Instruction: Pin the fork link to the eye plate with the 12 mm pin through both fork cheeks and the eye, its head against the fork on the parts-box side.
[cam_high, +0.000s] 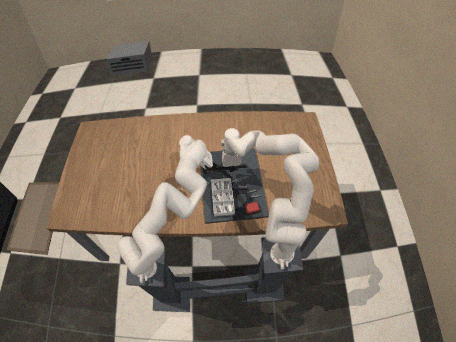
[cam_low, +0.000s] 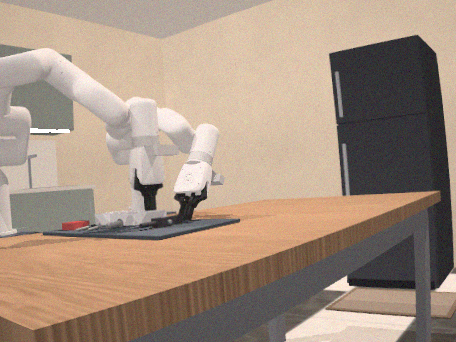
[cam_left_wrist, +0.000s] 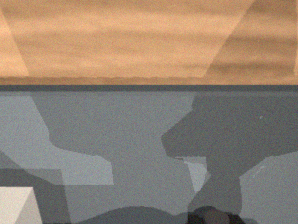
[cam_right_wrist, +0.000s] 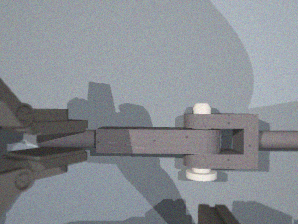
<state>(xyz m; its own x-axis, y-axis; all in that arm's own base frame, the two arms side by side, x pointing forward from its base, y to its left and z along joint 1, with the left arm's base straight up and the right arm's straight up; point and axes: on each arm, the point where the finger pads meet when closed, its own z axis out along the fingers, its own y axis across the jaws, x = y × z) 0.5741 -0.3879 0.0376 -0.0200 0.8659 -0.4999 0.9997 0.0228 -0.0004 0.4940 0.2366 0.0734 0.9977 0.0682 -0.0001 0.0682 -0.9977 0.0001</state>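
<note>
Right wrist view: pin (cam_right_wrist: 201, 175) sits across the fork link (cam_right_wrist: 250, 121), passing through both cheeks, tip out at 12 o'clock, head at 6 o'clock, which is the parts box (cam_high: 222, 196) (cam_low: 107, 218) side. Sliver of shank shows between head and near cheek, so head not quite flush. Eye plate (cam_right_wrist: 155, 141) reaches in between the cheeks from 9 o'clock; the eye itself is hidden. Left gripper (cam_high: 210, 165) (cam_low: 188, 210) (cam_left_wrist: 215, 218) (cam_right_wrist: 82, 139): jaws nearly closed, clamped on the eye plate's narrow stem, at the pin's 9 o'clock, well apart from it. Right gripper (cam_low: 150, 202) (cam_right_wrist: 214, 208): jaws fully closed, nothing in them, tips just off the pin head toward 5 o'clock, not on it. Red block (cam_high: 252, 207) (cam_low: 75, 225) on the mat (cam_high: 250, 175) (cam_low: 165, 232) (cam_left_wrist: 135, 120) (cam_right_wrist: 130, 50), at the box's 4 o'clock in top view.
</note>
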